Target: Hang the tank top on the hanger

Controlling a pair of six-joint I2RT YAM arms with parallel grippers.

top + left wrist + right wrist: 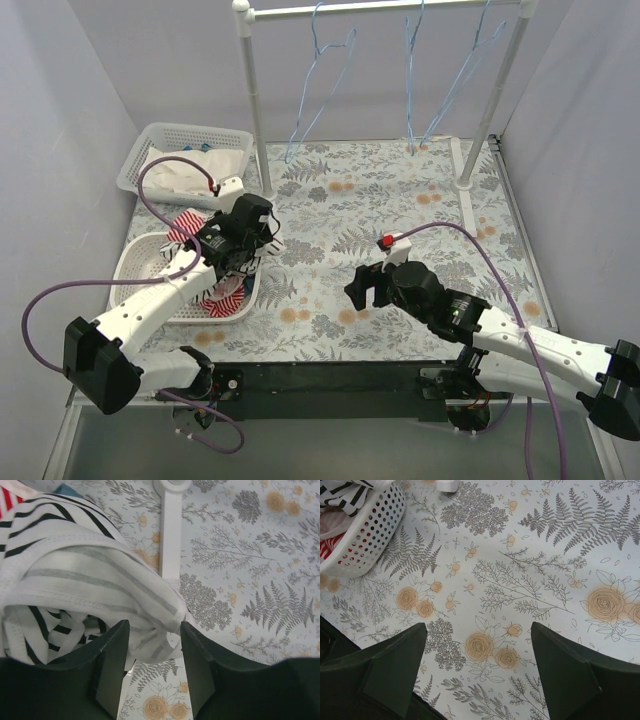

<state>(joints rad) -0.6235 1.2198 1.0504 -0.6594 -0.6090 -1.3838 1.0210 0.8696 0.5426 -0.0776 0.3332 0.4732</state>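
Top external view: the surface carried a floral-printed cloth. At its far edge stood a white tubular rack from whose rail hung three thin pale-blue wire hangers, each a hook over a triangular frame, all bare. On the left lay two white perforated plastic baskets: the far basket held plain white cloth, and the near basket held a red-and-white striped garment. The left claw sat at the near basket's right rim, with the tank top bunched directly beneath it. The right claw hung above bare surface near the middle, well apart from the baskets.

Left wrist view: the left claw was about half open, closing on a fold of the tank top, soft white knit with thin dark stripes and stitched hems, crumpled between the dark fingers. A white plastic bar lay on the surface beyond.

Right wrist view: the right claw stood wide, holding nothing, its two dark wedge-shaped fingers over the floral print. The near basket showed at upper left, with striped cloth draped over its rim.
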